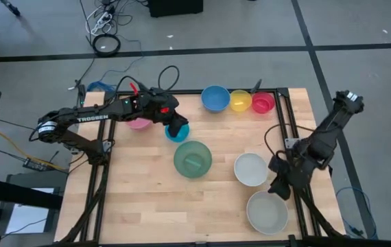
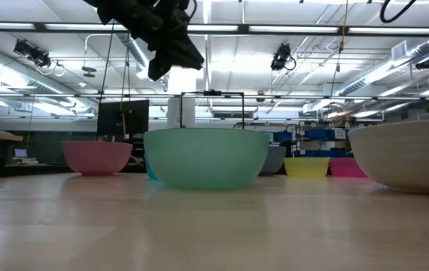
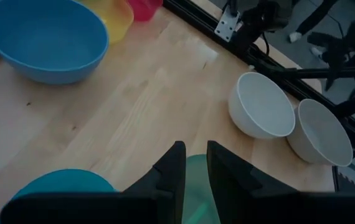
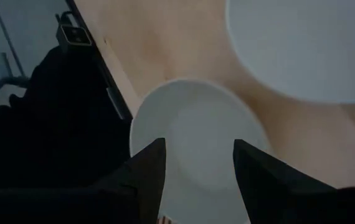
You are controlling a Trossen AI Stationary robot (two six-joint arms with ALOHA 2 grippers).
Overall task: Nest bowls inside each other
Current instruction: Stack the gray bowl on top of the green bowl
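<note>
My left gripper [image 1: 176, 125] hangs above the cyan bowl [image 1: 178, 134], beside the pink bowl [image 1: 137, 124], with a narrow gap between its fingers [image 3: 193, 149] and nothing in it. The green bowl [image 1: 193, 158] stands on its base just in front. Blue [image 1: 215, 98], yellow [image 1: 241, 101] and red [image 1: 263, 103] bowls line the far edge. My right gripper [image 1: 278, 186] is open above the table's right side, between the white bowl [image 1: 251, 169] and the grey bowl [image 1: 267, 211]. A pale bowl's hollow [image 4: 190, 118] shows below its fingers.
Black rails [image 1: 288, 137] run along the table's right edge next to the right arm. Bare wood [image 1: 147, 199] lies at the near left. All bowls stand mouths up, the blue, yellow and red ones touching.
</note>
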